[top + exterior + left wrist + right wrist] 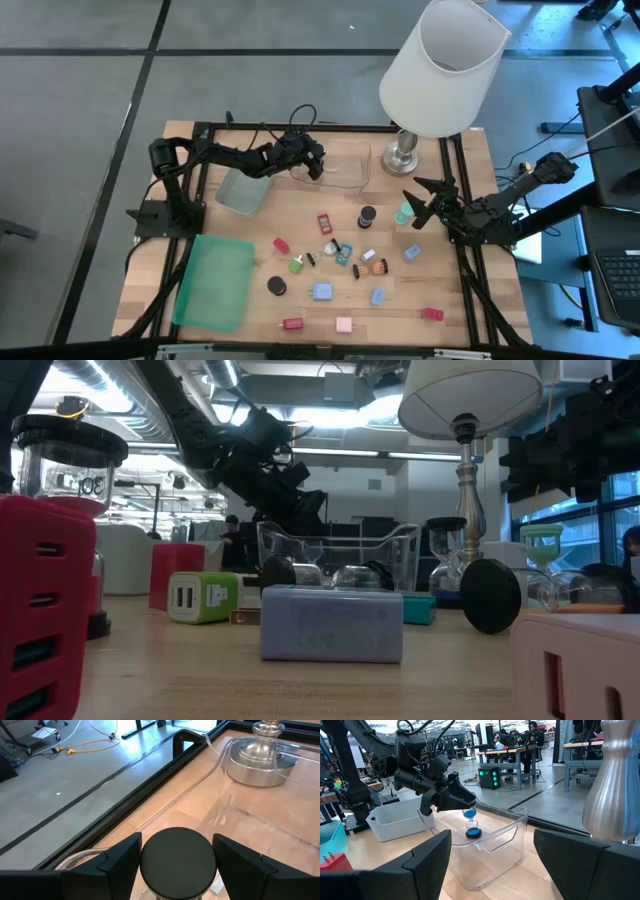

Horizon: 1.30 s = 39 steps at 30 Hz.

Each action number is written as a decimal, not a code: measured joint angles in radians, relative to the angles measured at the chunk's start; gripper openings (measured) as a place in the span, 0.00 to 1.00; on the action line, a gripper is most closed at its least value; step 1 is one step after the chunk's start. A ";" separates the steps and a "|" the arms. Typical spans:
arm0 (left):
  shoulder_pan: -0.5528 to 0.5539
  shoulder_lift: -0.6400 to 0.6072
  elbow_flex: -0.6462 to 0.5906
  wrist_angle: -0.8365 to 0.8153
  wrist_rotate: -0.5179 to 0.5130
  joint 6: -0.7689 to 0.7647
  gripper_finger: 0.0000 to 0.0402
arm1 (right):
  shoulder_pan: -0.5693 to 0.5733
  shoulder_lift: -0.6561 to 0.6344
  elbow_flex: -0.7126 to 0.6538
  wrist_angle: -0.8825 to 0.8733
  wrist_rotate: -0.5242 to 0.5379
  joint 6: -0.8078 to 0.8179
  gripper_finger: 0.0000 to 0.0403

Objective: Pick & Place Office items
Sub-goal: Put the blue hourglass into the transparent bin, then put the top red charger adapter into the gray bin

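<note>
The office items (335, 255) lie scattered over the middle and near half of the wooden worktop (452, 330): small red, blue, pink and green blocks, plus short dark cylinders. Close to the near edge sit a red block (292, 324), a pink block (344, 324) and another red block (432, 314). Towards the near left corner rests a green tray (214, 281). Farther in, a dark cylinder (367, 216) stands near the worktop's centre.

Near the right edge, the right gripper (418, 204) hovers with its fingers spread wide and nothing between them; a green-topped piece (403, 214) stands just beside it.

Towards the far edge, the left gripper (312, 166) hangs above a clear plastic tray (352, 172). Its fingers are closed on a small hourglass with blue sand (470, 822), held upright inside the tray's rim; whether it touches the tray floor cannot be told. A frosted tray (241, 190) sits to the left of the clear one. At the far right corner stands a lamp with a silver base (404, 153) and a large white shade (443, 68).
</note>
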 joint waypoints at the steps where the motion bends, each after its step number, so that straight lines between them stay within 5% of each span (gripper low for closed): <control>1: 0.000 0.000 0.000 0.001 0.000 0.001 0.60 | 0.000 0.000 0.000 0.000 0.000 0.000 0.72; 13: -0.035 -0.111 -0.002 0.040 0.004 0.107 0.62 | 0.000 0.000 0.000 0.000 0.000 0.002 0.72; 22: -0.186 -0.208 -0.001 -0.024 0.138 0.146 0.62 | 0.000 0.000 0.000 -0.001 0.059 0.008 0.72; 39: -0.454 -0.213 -0.001 -0.306 0.129 0.077 0.61 | 0.000 0.000 0.000 0.000 0.052 -0.072 0.72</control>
